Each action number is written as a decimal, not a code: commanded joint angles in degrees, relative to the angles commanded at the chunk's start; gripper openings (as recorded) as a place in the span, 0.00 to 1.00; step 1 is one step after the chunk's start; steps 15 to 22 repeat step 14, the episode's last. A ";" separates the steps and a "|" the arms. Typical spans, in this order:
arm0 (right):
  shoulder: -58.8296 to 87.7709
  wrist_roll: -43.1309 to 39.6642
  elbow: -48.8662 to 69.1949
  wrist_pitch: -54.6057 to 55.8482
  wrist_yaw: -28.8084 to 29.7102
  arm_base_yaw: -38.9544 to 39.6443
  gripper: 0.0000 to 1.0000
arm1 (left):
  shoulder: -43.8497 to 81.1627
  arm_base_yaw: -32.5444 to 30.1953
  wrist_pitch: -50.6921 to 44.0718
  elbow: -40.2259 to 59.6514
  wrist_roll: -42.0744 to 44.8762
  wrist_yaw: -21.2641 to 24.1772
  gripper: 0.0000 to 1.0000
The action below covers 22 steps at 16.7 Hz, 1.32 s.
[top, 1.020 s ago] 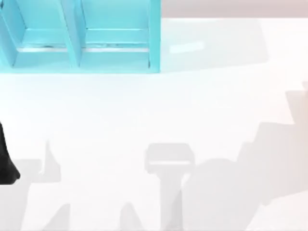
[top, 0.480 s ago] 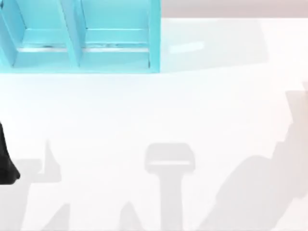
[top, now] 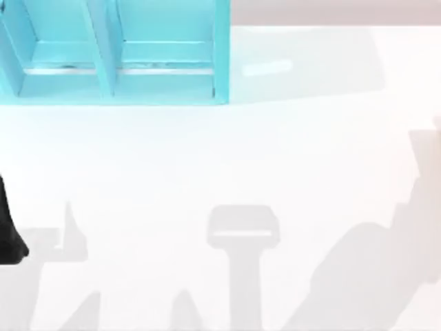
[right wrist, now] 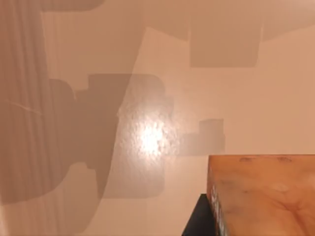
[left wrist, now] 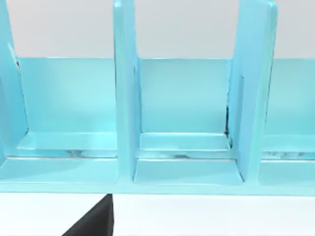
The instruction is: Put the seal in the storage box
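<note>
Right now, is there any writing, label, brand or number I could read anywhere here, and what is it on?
None that can be read.
The seal, close up in the right wrist view, has small dark marks along one edge, too blurred to read.
The turquoise storage box has plain walls and dividers, no lettering.
The white table bears shadows, no text.

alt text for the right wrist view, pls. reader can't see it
Close to the camera, a reddish-brown block, the seal, sits at one corner of the frame with a dark part of the right gripper against its edge. Behind it lies the pale table, crossed by soft grey shadows and one bright glare spot.
</note>
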 joint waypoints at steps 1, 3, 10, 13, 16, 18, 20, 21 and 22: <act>0.00 0.00 0.00 0.00 0.00 0.00 0.45 | 0.00 0.00 0.00 0.00 0.00 0.00 1.00; 0.00 0.00 0.00 0.00 0.00 0.00 0.60 | 0.00 0.00 0.00 0.00 0.00 0.00 1.00; 0.00 0.00 0.00 0.00 0.00 0.00 1.00 | 0.00 0.00 0.00 0.00 0.00 0.00 1.00; 0.00 0.00 0.00 0.00 0.00 0.00 1.00 | 0.00 0.00 0.00 0.00 0.00 0.00 1.00; 0.00 0.00 0.00 0.00 0.00 0.00 1.00 | 0.00 0.00 0.00 0.00 0.00 0.00 1.00; 0.00 0.00 0.00 0.00 0.00 0.00 1.00 | 0.00 0.00 0.00 0.00 0.00 0.00 1.00; 0.00 0.00 0.00 0.00 0.00 0.00 1.00 | 0.00 0.00 0.00 0.00 0.00 0.00 1.00; 0.00 0.00 0.00 0.00 0.00 0.00 1.00 | 0.00 0.00 0.00 0.00 0.00 0.00 1.00; 0.00 0.00 0.00 0.00 0.00 0.00 1.00 | 0.00 0.00 0.00 0.00 0.00 0.00 1.00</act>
